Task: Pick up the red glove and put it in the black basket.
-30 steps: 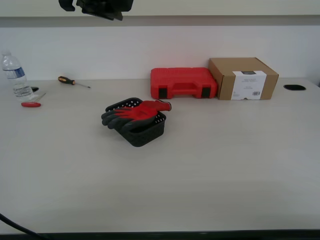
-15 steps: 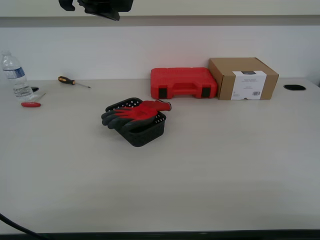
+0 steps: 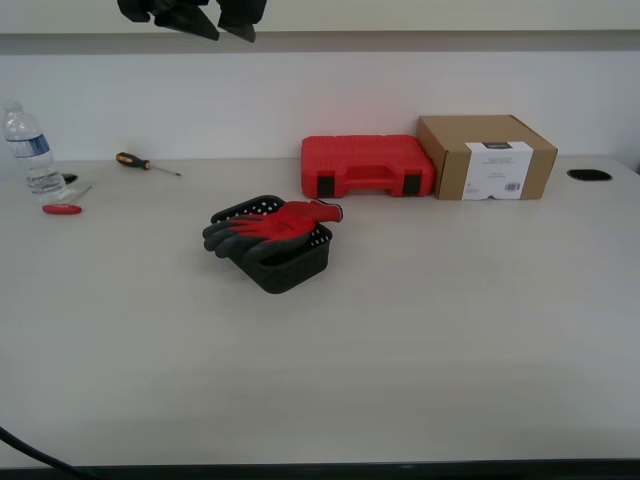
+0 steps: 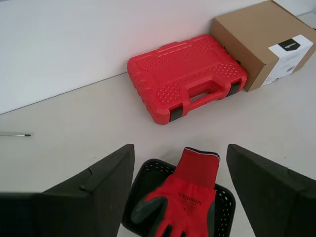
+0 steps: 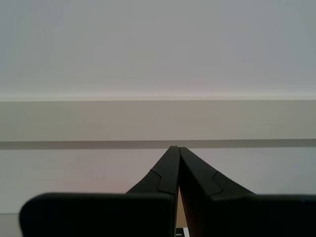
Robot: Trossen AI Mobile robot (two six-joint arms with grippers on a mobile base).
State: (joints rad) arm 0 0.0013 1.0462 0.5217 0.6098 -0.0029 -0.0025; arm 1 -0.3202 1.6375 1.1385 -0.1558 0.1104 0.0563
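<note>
My first hand [image 3: 205,22] is lifting further, jaws spreading wide & empty. Red glove [image 3: 272,226] is lying across black basket [image 3: 290,268], mid-table [image 3: 450,330]; task looking done. My second hand [image 5: 177,150]: clenched, empty.

Change recorded, exterior view only: my first gripper [image 3: 210,22], at the upper left of the frame above the table, rose slightly over the last second, so that less of its dark body showed below the top edge. Its two fingers [image 3: 186,24], formerly merged into one dark mass, came to show as separate tips with a gap between them.
</note>
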